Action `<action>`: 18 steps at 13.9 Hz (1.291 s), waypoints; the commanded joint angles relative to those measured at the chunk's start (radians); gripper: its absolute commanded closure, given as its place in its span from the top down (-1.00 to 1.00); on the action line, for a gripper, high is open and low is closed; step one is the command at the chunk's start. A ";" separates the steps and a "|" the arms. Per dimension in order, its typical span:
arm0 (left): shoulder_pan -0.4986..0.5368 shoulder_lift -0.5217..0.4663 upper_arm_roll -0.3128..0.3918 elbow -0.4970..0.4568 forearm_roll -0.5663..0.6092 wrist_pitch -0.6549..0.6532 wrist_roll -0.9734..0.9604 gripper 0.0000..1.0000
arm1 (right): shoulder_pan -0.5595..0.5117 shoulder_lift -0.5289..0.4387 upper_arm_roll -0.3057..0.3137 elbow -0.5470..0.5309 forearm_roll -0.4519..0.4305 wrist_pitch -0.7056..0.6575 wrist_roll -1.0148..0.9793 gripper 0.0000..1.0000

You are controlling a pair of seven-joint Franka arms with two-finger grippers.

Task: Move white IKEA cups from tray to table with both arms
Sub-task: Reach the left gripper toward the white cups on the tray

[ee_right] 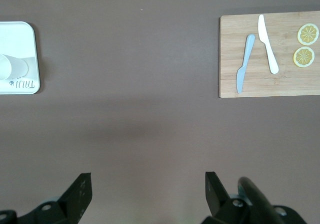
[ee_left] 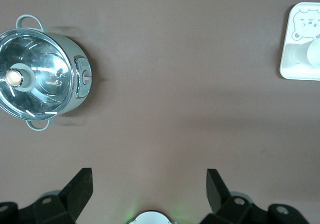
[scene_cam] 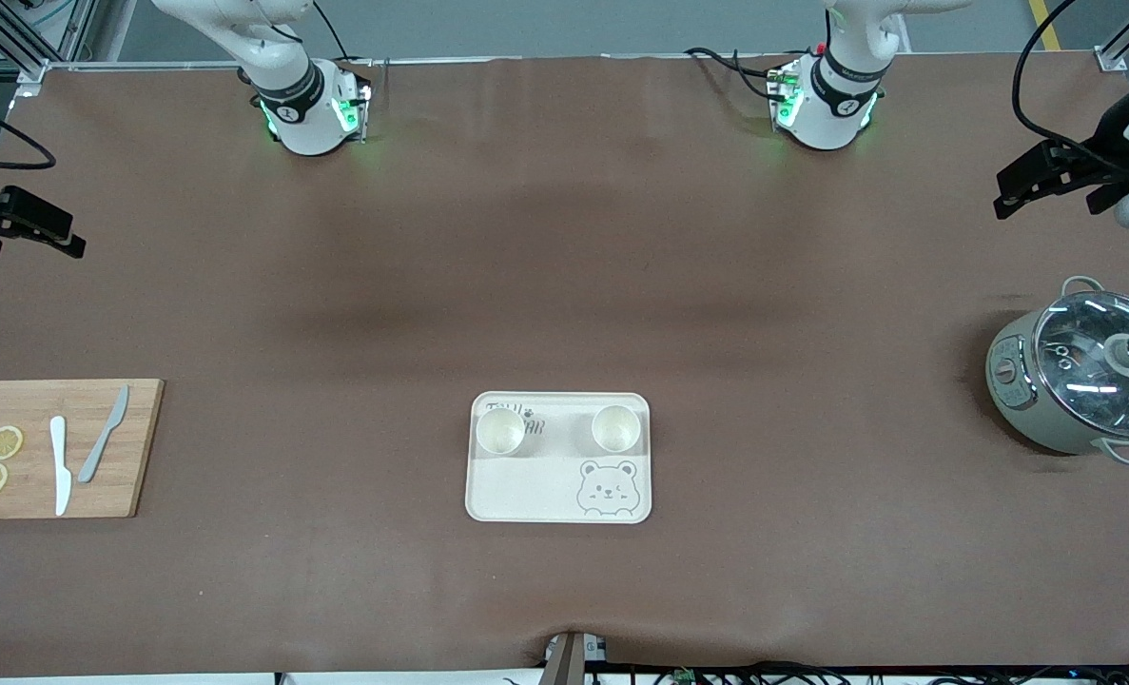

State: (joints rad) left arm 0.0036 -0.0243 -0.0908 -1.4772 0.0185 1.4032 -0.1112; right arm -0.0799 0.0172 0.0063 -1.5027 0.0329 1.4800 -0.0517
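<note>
Two white IKEA cups stand upright on the bear tray (scene_cam: 526,495), side by side on its half farther from the front camera. One cup (scene_cam: 500,431) is toward the right arm's end, the other cup (scene_cam: 616,428) toward the left arm's end. The left wrist view catches the tray (ee_left: 287,59) and part of a cup (ee_left: 314,52). The right wrist view shows the tray's corner (ee_right: 20,34) and a cup (ee_right: 10,67). My left gripper (ee_left: 150,184) hangs open and empty high over bare table near its base. My right gripper (ee_right: 148,186) is likewise open and empty over bare table. Both grippers show in the front view.
A grey-green pot with a glass lid (scene_cam: 1082,376) (ee_left: 37,74) sits at the left arm's end. At the right arm's end lies a wooden board (scene_cam: 50,447) (ee_right: 270,59) with two knives and two lemon slices. My black grippers (scene_cam: 1049,176) (scene_cam: 22,224) jut in at both ends.
</note>
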 commanded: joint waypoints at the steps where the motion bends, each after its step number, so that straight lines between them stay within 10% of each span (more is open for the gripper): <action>1: 0.004 -0.005 -0.009 0.018 0.023 -0.026 0.016 1.00 | -0.014 0.001 0.011 0.012 -0.004 -0.006 -0.010 1.00; 12: -0.008 0.007 -0.041 -0.009 0.060 -0.026 -0.031 1.00 | -0.020 0.012 0.011 0.016 -0.004 -0.004 -0.013 1.00; 18: -0.017 0.017 -0.138 -0.179 0.054 0.107 -0.120 1.00 | -0.021 0.015 0.011 0.016 -0.005 0.000 -0.014 1.00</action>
State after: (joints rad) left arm -0.0133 0.0016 -0.1967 -1.5790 0.0620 1.4458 -0.1913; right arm -0.0806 0.0229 0.0044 -1.5027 0.0329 1.4818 -0.0518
